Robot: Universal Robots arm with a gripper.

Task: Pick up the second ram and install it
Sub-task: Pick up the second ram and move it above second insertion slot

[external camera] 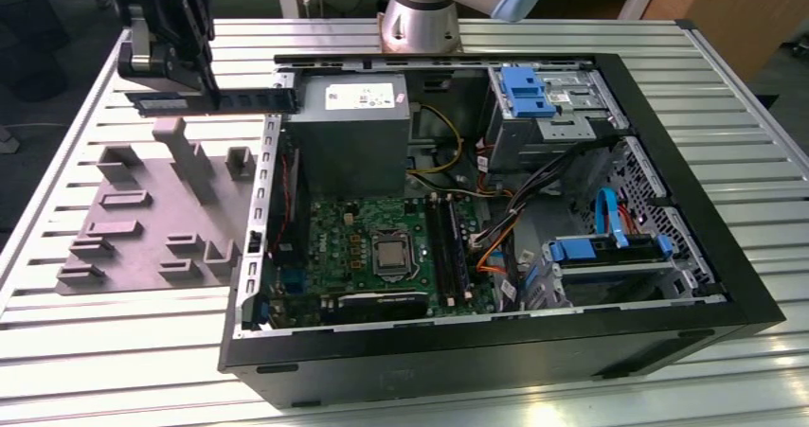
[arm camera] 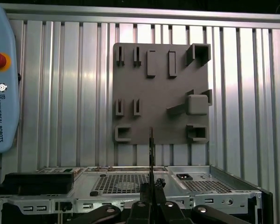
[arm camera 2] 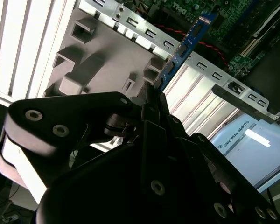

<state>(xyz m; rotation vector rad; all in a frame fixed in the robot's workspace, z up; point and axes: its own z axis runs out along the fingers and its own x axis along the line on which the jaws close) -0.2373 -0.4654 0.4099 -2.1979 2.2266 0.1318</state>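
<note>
here, in the exterior view, the claw (external camera: 177, 81) is clamping the second ram (external camera: 246, 98), holding it level over the far end of the grey fixture tray (external camera: 139, 219) on the counter (external camera: 76, 115), near the open computer case (external camera: 480, 351). in the second wrist view, the strip is jutting from the fingers (arm camera 2: 153, 100). in the first wrist view, it is showing edge-on. carrying it well is probably calling for a firm, level grip, clear of the case rim.

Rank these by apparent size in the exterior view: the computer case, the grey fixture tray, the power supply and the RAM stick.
Largest to smallest:
1. computer case
2. grey fixture tray
3. power supply
4. RAM stick
No two look alike in size.
</note>
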